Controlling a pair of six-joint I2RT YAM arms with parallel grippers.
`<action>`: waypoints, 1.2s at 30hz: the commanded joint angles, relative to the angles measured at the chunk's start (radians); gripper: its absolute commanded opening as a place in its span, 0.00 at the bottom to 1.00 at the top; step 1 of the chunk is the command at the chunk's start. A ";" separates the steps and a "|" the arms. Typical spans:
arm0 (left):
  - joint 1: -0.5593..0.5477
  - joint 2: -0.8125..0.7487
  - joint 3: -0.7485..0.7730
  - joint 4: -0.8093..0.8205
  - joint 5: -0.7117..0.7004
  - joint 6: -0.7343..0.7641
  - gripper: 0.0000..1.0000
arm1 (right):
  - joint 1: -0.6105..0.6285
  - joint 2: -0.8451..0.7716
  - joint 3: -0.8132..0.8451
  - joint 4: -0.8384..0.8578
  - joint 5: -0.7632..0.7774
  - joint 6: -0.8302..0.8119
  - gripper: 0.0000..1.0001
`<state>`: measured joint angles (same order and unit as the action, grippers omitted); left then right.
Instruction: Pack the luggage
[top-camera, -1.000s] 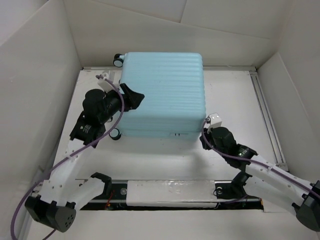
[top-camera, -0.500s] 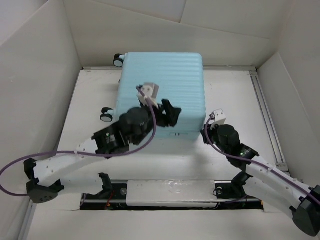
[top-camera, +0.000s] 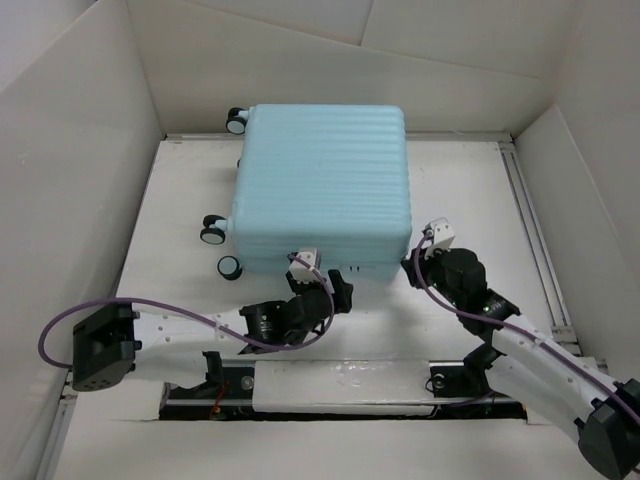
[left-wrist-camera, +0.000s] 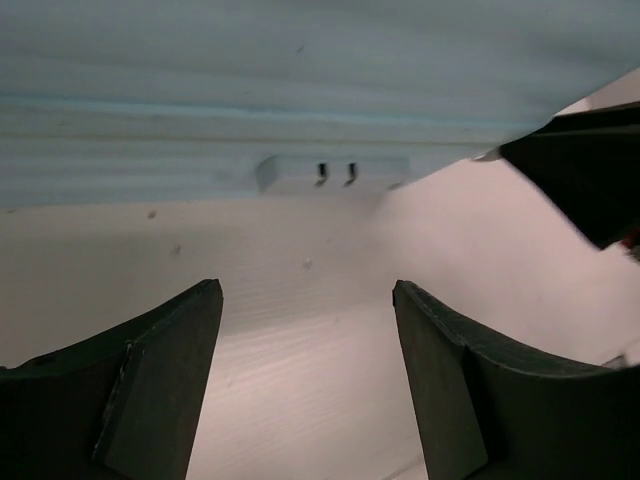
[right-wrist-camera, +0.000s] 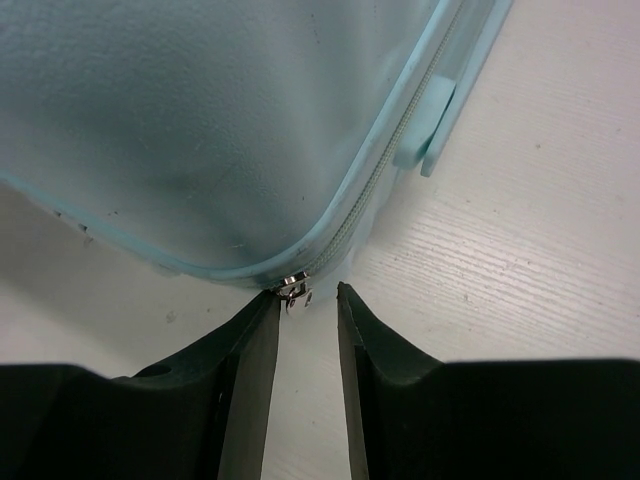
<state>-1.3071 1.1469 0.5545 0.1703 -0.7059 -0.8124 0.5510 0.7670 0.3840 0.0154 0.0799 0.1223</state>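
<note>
The luggage (top-camera: 325, 185) is a pale aqua ribbed suitcase lying flat and closed at the table's middle back. My left gripper (top-camera: 338, 290) is open and empty, low over the table just in front of the suitcase's near edge (left-wrist-camera: 300, 100), facing a small plate with two slots (left-wrist-camera: 335, 172). My right gripper (top-camera: 412, 264) is at the suitcase's near right corner (right-wrist-camera: 200, 120), its jaws a narrow gap apart. A metal zipper pull (right-wrist-camera: 294, 292) sits right at the fingertips, beside the left finger (right-wrist-camera: 250, 350). The zip line (right-wrist-camera: 385, 165) runs up the corner.
Black-and-white caster wheels (top-camera: 212, 232) stick out on the suitcase's left side and at its back left (top-camera: 237, 120). White walls enclose the table. A rail (top-camera: 530, 230) runs along the right edge, and a slot with a bar (top-camera: 340, 385) lies at the near edge.
My left arm has swung from the suitcase's left side, across its top, down to the table in front of it. The right gripper has barely moved at the near right corner.
</note>
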 joint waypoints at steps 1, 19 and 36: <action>0.002 0.029 0.018 0.218 -0.018 -0.056 0.66 | -0.010 0.029 -0.008 0.173 -0.026 -0.010 0.35; 0.200 0.223 -0.001 0.463 0.184 -0.079 0.66 | -0.010 -0.008 -0.089 0.244 -0.074 0.022 0.34; 0.213 0.343 0.028 0.541 0.207 -0.061 0.57 | -0.019 0.109 -0.082 0.392 -0.043 -0.013 0.06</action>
<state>-1.1049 1.4693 0.5407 0.6777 -0.5343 -0.8749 0.5369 0.9085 0.3004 0.2558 0.0257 0.1074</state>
